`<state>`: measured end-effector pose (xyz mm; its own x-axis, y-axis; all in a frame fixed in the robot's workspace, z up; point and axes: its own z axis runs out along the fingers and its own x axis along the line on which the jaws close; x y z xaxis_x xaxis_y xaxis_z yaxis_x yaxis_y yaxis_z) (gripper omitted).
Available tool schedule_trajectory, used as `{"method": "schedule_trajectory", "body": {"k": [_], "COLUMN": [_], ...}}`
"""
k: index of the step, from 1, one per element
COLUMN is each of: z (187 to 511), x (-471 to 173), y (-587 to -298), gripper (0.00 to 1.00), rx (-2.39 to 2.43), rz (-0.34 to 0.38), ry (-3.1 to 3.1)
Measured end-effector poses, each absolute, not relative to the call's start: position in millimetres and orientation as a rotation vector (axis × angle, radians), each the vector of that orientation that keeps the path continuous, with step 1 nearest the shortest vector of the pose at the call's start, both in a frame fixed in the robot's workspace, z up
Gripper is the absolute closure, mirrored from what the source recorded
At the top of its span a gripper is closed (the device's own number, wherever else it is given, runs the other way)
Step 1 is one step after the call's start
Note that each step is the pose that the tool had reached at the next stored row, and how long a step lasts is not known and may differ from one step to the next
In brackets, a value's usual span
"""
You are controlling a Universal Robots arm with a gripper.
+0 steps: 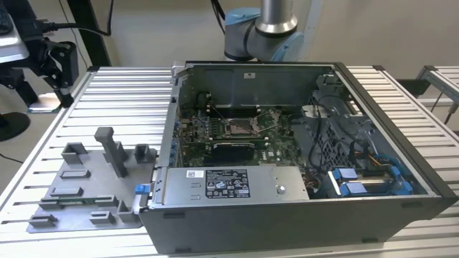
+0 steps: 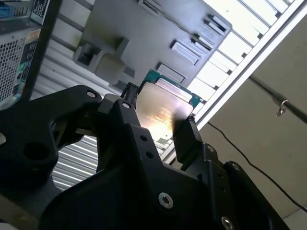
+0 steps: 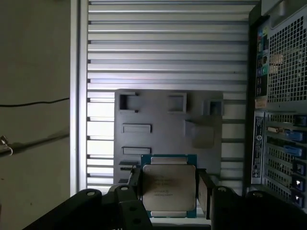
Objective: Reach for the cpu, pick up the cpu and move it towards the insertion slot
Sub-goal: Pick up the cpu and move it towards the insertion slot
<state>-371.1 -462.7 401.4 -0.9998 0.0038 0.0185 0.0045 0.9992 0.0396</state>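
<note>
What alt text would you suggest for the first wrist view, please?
The tool grips the cpu, its silvery face toward the camera. Beyond it lies a grey tray on a slatted metal table, with a computer case beside the tray.

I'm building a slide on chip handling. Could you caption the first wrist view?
The gripper holds the cpu by two opposite edges over the grey tray on the slatted table.

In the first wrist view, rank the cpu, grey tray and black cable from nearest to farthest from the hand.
1. cpu, gripped in the hand.
2. grey tray, on the table beneath it.
3. black cable, on the floor past the table's edge.
</note>
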Motion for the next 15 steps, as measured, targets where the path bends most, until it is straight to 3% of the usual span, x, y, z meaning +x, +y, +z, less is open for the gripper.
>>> {"method": "schedule_trajectory", "body": {"k": [15], "z": [401], "x": [-341], "y": [-463], "gripper": [1.0], "rx": [-0.006], "rz": [-0.062], "ry": [-3.123]}}
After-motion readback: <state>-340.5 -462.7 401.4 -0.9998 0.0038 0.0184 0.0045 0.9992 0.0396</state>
